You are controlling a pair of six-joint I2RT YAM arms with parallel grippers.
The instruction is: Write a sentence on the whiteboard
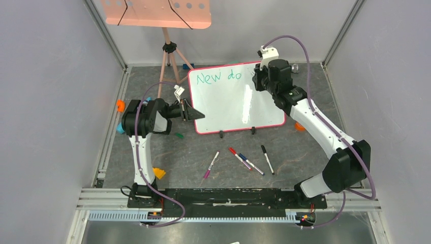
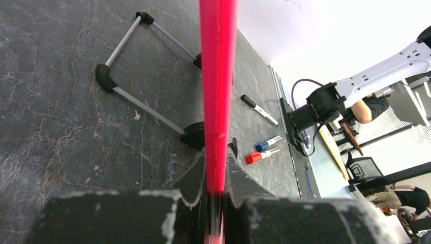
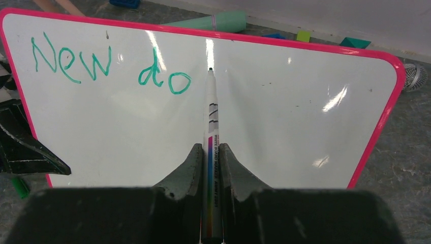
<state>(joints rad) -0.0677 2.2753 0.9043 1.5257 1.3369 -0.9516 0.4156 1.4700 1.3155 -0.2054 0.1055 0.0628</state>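
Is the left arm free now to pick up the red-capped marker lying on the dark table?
Probably not: the left gripper is shut on the edge of the pink-framed glossy white whiteboard. The red-capped marker lies uncovered nearby, so only that grip hinders it.

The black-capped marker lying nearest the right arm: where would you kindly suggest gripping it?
Mid-barrel of the black-capped marker, from straight above, pinching across its thin width: it lies flat on the table, clear of the blue marker.

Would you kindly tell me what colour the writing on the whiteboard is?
Green; the writing on the whiteboard shows best in the right wrist view.
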